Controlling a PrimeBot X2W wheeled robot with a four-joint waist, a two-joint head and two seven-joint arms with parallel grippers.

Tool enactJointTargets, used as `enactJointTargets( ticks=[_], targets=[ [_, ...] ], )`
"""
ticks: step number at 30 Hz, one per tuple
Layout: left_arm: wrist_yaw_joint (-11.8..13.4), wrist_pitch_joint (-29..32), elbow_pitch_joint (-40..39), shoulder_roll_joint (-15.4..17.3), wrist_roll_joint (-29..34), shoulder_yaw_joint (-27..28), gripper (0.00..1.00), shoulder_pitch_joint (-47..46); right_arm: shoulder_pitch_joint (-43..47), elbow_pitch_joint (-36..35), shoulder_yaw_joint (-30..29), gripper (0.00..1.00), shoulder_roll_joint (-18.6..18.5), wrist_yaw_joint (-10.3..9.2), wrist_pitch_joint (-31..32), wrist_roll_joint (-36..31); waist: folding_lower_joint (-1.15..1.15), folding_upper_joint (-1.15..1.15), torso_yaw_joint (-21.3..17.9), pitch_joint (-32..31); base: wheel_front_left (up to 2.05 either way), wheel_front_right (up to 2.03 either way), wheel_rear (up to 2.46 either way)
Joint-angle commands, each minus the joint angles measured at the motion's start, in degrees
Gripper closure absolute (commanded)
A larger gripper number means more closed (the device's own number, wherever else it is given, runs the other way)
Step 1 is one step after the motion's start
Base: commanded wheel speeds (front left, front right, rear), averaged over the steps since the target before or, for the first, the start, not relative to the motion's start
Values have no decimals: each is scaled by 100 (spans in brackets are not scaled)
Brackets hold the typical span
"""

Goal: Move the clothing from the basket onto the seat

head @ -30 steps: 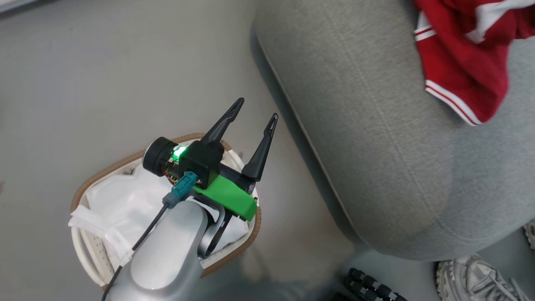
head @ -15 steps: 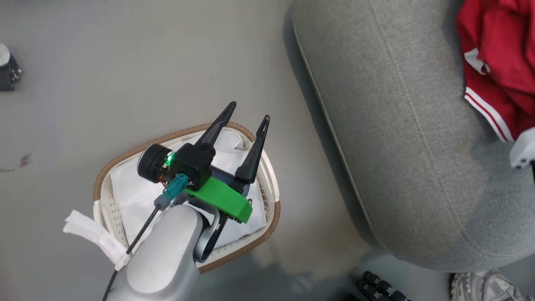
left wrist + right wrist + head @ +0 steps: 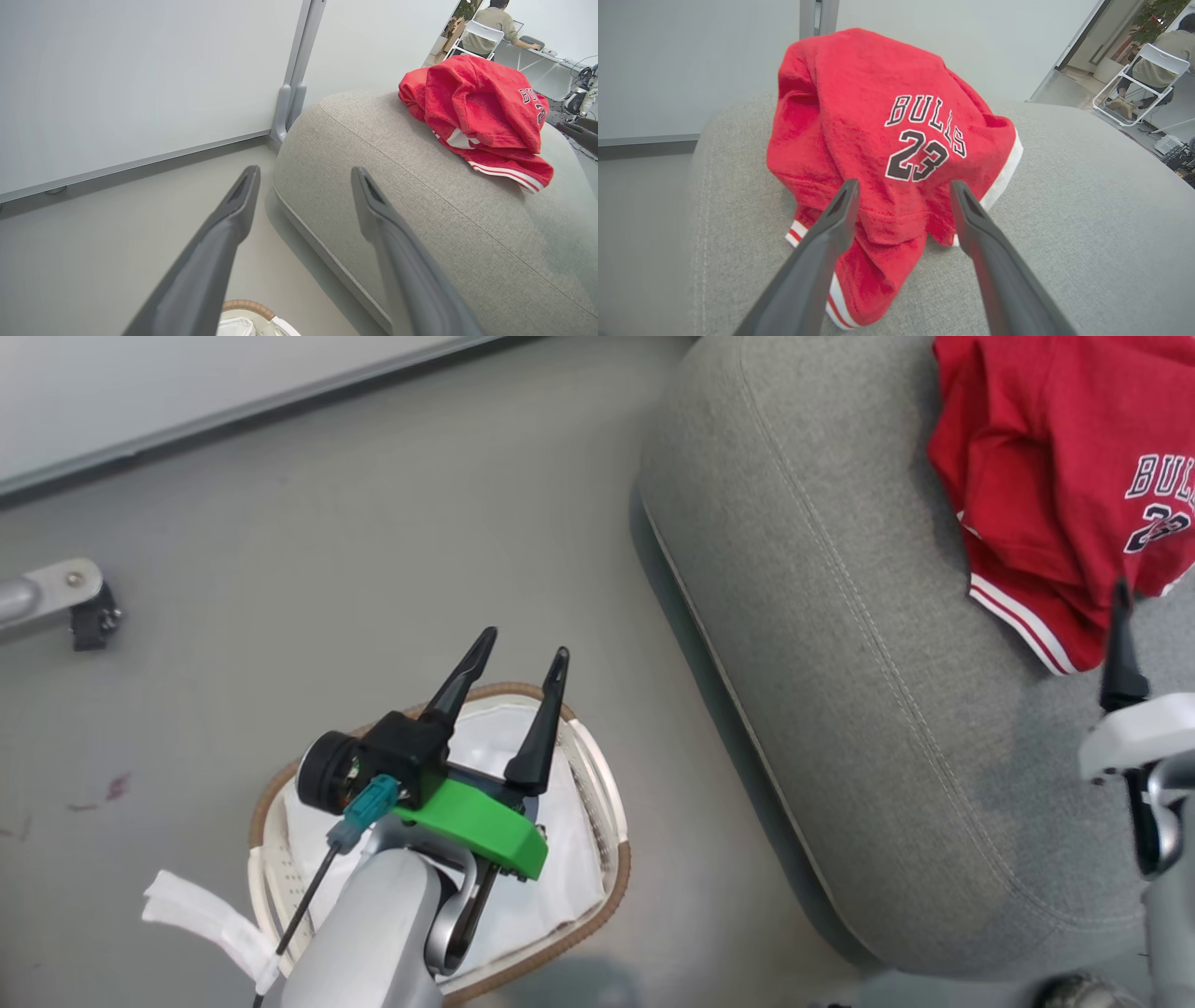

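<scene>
Red clothing (image 3: 1046, 476) lies bunched on the grey seat (image 3: 840, 691), the jersey lettered BULLS 23 on top of a garment with white stripe trim. We see our right gripper (image 3: 904, 184) just before the heap, jaws wide and gripping nothing. Our left gripper (image 3: 524, 644) hangs above the basket (image 3: 618, 887), jaws wide too and empty. The basket, with a white liner (image 3: 574, 845) in it, stands on the floor (image 3: 280, 569) beside the seat.

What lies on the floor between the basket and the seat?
Nothing: in the head view, bare grey floor separates the basket from the seat.
</scene>
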Motion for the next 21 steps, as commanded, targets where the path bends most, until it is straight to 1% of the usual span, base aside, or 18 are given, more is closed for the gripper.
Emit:
enactJointTargets(
  ticks=[1,5,8,12,15,21],
  targets=[
    [-25,4,-1,-13,81,116,0,130,104,-142,101,0,73,-8,-1,77,0,0,207,-291,0,0,0],
    [-25,4,-21,-59,172,453,0,317,126,-519,321,0,310,-8,-1,245,0,0,514,-481,0,0,0],
    [16,4,-59,-86,319,789,0,432,98,-628,558,0,371,-8,-2,351,0,0,807,-605,0,0,0],
    [118,4,-146,-99,312,1124,0,587,63,-657,807,0,536,-8,-1,396,0,0,1161,-723,0,0,0],
    [217,5,-178,-98,287,1306,0,673,46,-665,821,0,637,-8,-2,440,0,0,1417,-796,0,0,0],
    [388,5,-109,-99,346,1754,0,911,240,-571,990,0,772,-8,-1,424,0,0,1774,-1002,0,0,0]
  ],
)
